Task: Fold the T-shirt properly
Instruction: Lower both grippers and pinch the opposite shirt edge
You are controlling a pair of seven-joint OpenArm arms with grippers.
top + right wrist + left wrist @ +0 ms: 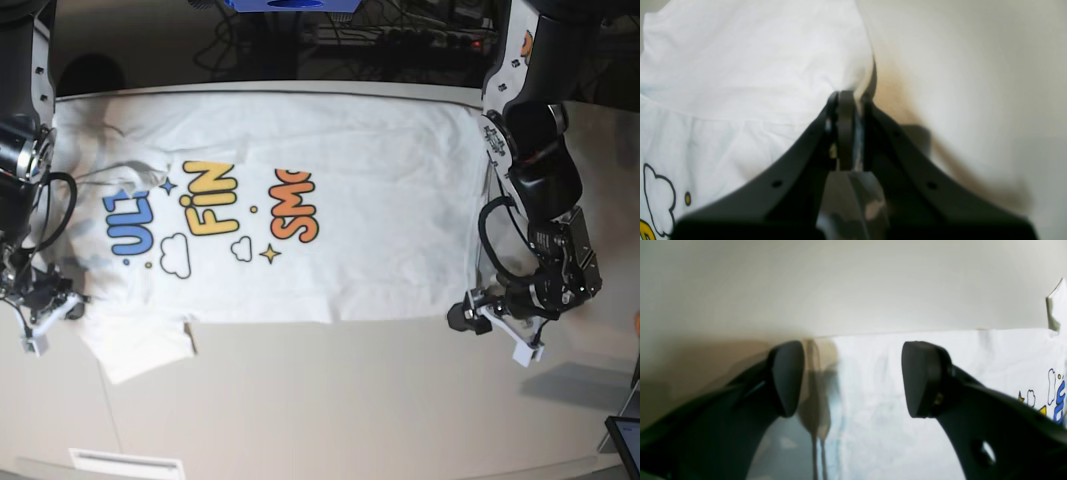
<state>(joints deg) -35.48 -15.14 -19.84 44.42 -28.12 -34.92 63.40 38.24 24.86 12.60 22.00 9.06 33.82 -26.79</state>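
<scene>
The white T-shirt [380, 200] lies spread across the table, print up, with blue, yellow and orange letters showing. Its near edge runs straight, and one sleeve [135, 345] sticks out at the near left. My right gripper [848, 98] is shut on the T-shirt's white cloth at that sleeve's edge; in the base view it [70, 300] sits at the shirt's left side. My left gripper [853, 380] stands open low over the shirt's near right corner [840, 343], one finger off the cloth and one over it. In the base view it [463, 314] is beside that corner.
The pale table [350, 400] stretches bare toward the near edge. Cables and a power strip [400, 35] run behind the far edge. A dark screen corner [625, 440] shows at the bottom right, and a white strip [125, 462] lies at the near left.
</scene>
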